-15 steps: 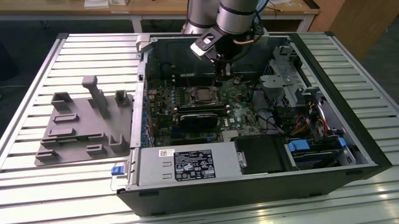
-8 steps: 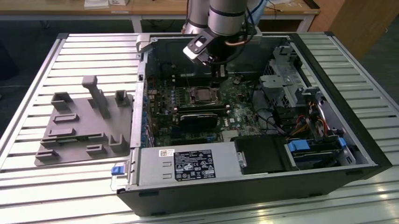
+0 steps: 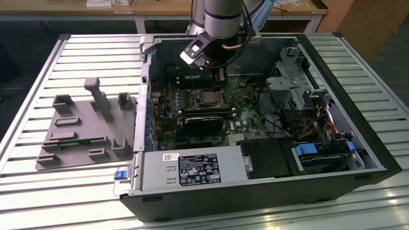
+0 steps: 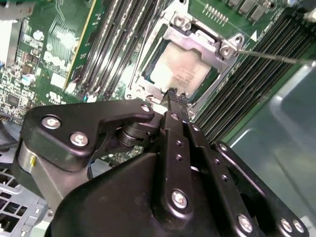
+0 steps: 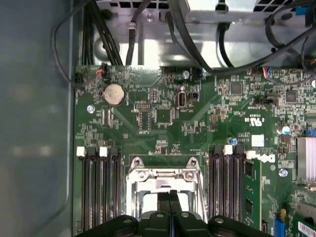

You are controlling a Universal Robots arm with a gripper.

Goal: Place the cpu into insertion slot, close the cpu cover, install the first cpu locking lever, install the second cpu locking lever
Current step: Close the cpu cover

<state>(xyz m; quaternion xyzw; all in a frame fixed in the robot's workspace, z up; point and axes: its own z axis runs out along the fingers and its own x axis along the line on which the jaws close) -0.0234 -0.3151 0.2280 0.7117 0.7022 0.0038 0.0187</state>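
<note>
The cpu (image 4: 178, 68), a pale silvery square, lies in the insertion slot (image 5: 165, 178) on the green board, and the cpu cover (image 4: 197, 40) lies flat over it as a silvery frame. A thin wire locking lever (image 4: 276, 56) juts out from the socket's corner across the memory slots. My gripper (image 4: 173, 95) is shut with nothing between its black fingers, its tip right at the socket's rim. In the exterior view the gripper (image 3: 218, 79) hangs just above the socket (image 3: 208, 98) inside the open computer case.
Long black memory slots (image 5: 101, 182) flank the socket on both sides. A black card (image 3: 203, 120), drive cage (image 3: 290, 81), cables (image 5: 197, 54) and power supply (image 3: 191, 170) crowd the case. A grey fixture (image 3: 86, 129) sits on the slatted table at the exterior view's left.
</note>
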